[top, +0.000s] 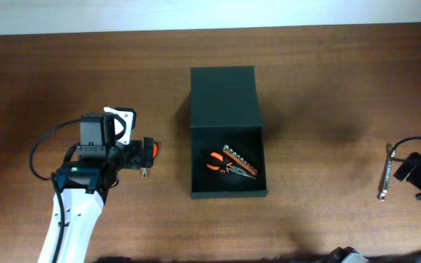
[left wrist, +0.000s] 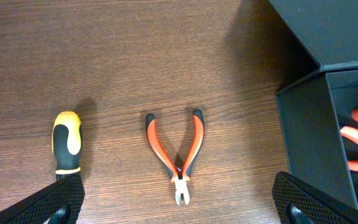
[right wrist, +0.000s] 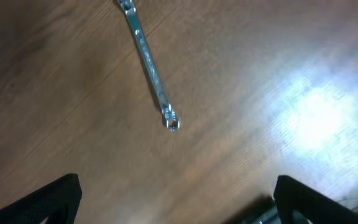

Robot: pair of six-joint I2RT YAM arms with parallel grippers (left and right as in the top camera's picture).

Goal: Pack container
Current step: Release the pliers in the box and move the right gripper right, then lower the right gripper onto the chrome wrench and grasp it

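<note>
Wood table point(top: 327, 66), container point(top: 229, 193) mid-table, lid point(top: 224, 98) flapped open to the far side, part-filled; my left gripper point(left wrist: 178, 196) hangs released over orange pliers point(left wrist: 178, 152) left of it, right gripper point(right wrist: 176, 199) released by wrench point(right wrist: 146, 65) at right: pick step I reckon, next descend and clamp the wrench.

No words, numbers or signs can be read on anything here. The box point(top: 224, 95) has none to read. The pliers point(left wrist: 180, 173), the screwdriver point(left wrist: 66, 142) and the wrench point(right wrist: 148, 62) have none to read either.
</note>
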